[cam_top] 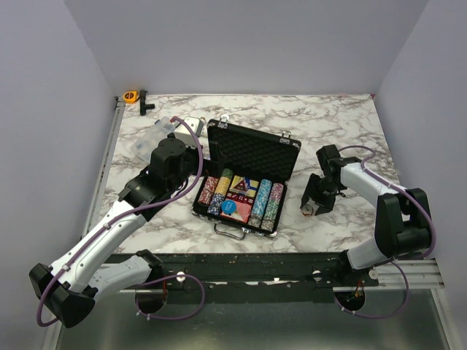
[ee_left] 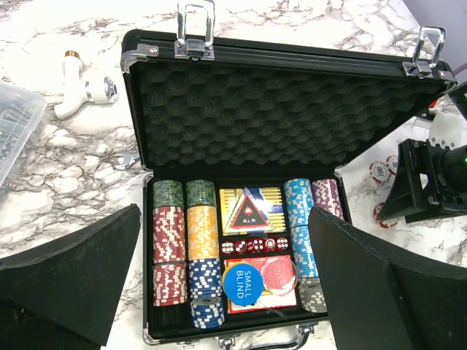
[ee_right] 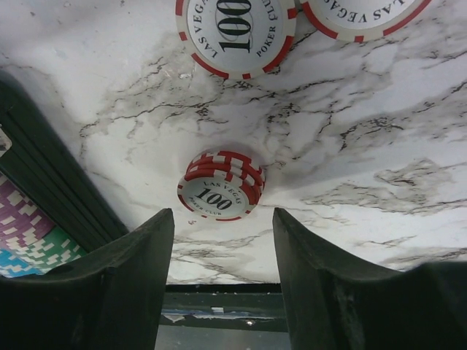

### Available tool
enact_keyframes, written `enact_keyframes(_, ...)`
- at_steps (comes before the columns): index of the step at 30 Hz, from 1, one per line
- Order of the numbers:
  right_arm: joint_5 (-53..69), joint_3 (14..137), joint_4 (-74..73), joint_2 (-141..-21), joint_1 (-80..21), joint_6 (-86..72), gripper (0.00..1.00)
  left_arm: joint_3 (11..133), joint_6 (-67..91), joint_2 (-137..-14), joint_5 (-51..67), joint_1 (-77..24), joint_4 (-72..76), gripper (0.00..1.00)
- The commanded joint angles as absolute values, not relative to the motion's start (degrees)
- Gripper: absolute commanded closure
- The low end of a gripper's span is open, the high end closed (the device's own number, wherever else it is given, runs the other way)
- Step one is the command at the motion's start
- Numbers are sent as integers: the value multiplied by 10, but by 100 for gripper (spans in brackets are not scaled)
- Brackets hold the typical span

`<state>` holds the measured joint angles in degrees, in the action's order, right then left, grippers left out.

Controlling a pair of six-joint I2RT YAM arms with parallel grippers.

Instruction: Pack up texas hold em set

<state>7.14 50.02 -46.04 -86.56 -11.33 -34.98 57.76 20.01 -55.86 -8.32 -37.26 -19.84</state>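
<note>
The black silver-trimmed briefcase (cam_top: 252,149) stands open mid-table, foam lid (ee_left: 277,109) upright. Inside lie rows of multicoloured chips (ee_left: 186,248), a red card deck (ee_left: 273,281), a blue "small blind" disc (ee_left: 241,283) over a yellow one, dice and an "all in" triangle (ee_left: 250,211). My left gripper (cam_top: 179,171) hovers open and empty over the case's left front (ee_left: 224,215). My right gripper (cam_top: 314,203) is open, low over the table right of the case (ee_right: 222,240). A small stack of red-white 100 chips (ee_right: 219,186) lies just beyond its fingertips. Two more loose chips (ee_right: 235,33) lie further off.
A clear plastic compartment box (cam_top: 157,131) sits behind the left arm. An orange tape measure (cam_top: 130,95) and a black piece (cam_top: 146,102) lie in the far left corner. A white fitting (ee_left: 84,91) and a small wrench (ee_left: 125,159) lie left of the case.
</note>
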Motion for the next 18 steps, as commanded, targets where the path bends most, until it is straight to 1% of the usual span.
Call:
enact_keyframes(1, 55, 516, -480, -847, -118, -352, 39, 598, 205, -559, -71, -375, -207, 3)
enact_keyframes(4, 35, 529, -483, -834, -118, -359, 33, 597, 205, -559, -72, -375, -207, 3)
enact_keyframes(8, 3, 538, -470, -812, -111, -379, 30, 597, 205, -557, -71, -375, -207, 3)
enact_keyframes(13, 4, 554, -449, -831, -73, -395, 33, 597, 203, -552, -75, -374, -208, 3)
enact_keyframes(16, 49, 583, -462, -886, -42, -396, 39, 598, 202, -549, -77, -375, -208, 3)
enact_keyframes(18, 54, 605, -479, -914, -33, -404, 40, 598, 200, -548, -80, -374, -208, 3)
